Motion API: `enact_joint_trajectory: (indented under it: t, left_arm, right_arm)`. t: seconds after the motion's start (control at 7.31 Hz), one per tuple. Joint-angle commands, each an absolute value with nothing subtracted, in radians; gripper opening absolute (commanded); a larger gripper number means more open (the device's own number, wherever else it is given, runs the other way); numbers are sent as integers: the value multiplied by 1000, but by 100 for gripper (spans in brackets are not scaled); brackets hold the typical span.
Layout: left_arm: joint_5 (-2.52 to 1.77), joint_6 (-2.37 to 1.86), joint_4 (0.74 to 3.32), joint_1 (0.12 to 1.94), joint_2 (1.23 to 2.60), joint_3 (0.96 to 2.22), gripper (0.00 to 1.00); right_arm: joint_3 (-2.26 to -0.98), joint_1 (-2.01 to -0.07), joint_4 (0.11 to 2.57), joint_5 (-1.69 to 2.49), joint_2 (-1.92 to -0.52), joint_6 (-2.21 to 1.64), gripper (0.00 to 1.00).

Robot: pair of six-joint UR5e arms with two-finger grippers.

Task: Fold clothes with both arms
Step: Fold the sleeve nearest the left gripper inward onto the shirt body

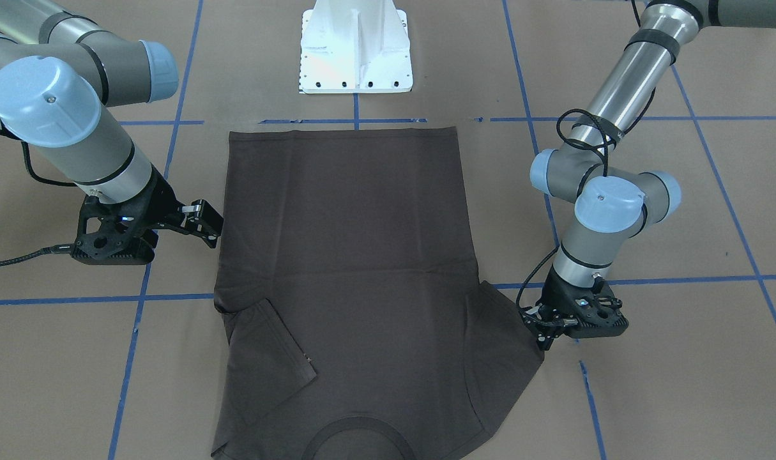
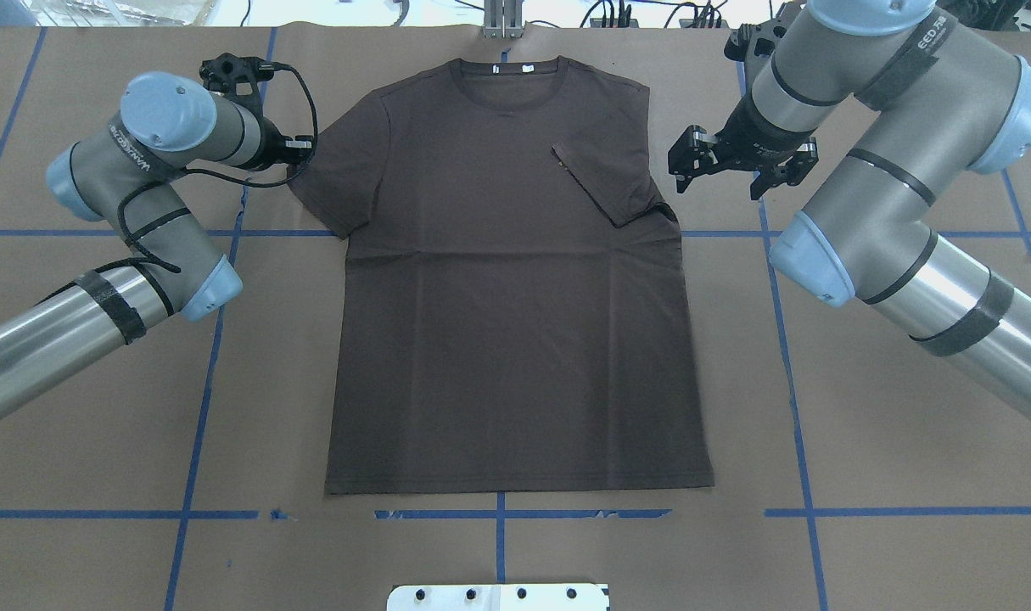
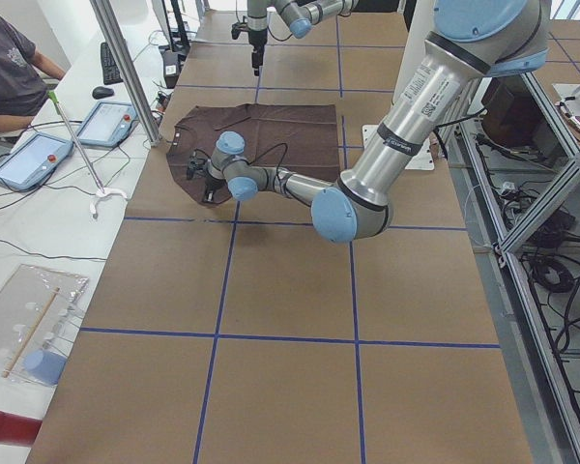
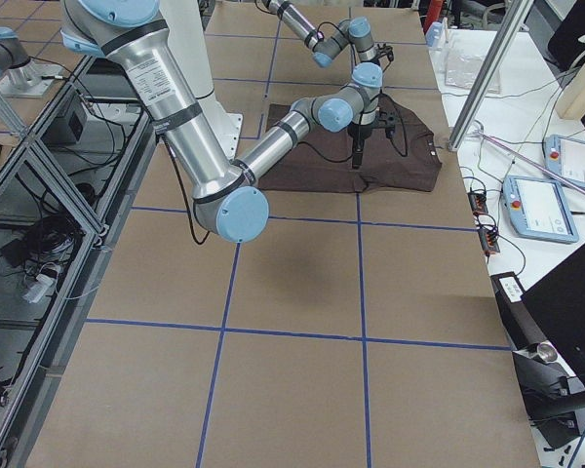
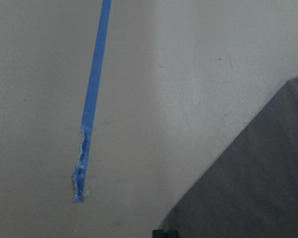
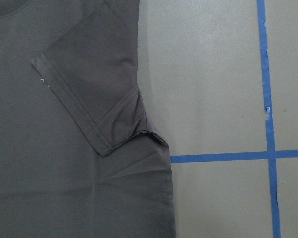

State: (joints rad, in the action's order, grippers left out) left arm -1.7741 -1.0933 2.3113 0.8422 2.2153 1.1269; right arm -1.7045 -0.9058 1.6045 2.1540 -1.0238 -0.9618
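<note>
One T-shirt (image 1: 349, 243) lies flat mid-table (image 1: 681, 383) in the front view, collar (image 1: 356, 427) at 6 o'clock, hem at 12 near the white pedestal (image 1: 356, 51). The folded sleeve (image 1: 269, 358) at 7 o'clock is turned in over the body and the flat sleeve (image 1: 506, 345) at 4 is spread out. The right gripper (image 1: 207, 223) is at 9 o'clock, just beside the shirt's side edge, jaws wide apart with nothing in them. The left gripper (image 1: 544, 335) is at 4 o'clock, tips down on the flat sleeve's outer edge. Overhead the shirt flips: collar at 12, hem at 6. The left gripper touches the flat sleeve at 10 o'clock, and the right gripper is at 2 o'clock, spread open, apart from the cloth. In the left side view the near arm's gripper is at the shirt's near edge and the far one hangs at 12 o'clock; a person (image 3: 10, 68) sits at 10. In the right side view the near arm's gripper points down over the shirt's near side. The left wrist view has the sleeve at 4 o'clock, blue tape (image 5: 92, 99) at 10 and fingertips (image 5: 159, 233) at 6. They sit close together at the cloth's edge; can't tell if cloth is pinched. The right wrist view shows the folded sleeve at 10 o'clock, bare table and tape at 3, no fingers.
</note>
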Motion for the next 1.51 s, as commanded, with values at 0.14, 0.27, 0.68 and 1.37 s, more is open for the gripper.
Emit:
enact_joint_trajectory:
  t: [0.14,0.27,0.68,1.37]
  left_arm:
    - [-1778,-1232,2171,838,2385,1144,0]
    - [-1778,-1293,2171,821,2443,1111,0]
    - [-1773,-1393,2200,753,2546,1002,0]
    - [-1770,-1410,2309,726,2548,948,100]
  right_arm:
    - [-1713,-905,1605,2155,-1028,-962,100]
    - [-1713,-905,1605,2155,-1028,-962,100]
    - [-1713,-905,1605,2154,-1029,-962,100]
    - [-1710,-905,1598,2154,-1034,-962,100]
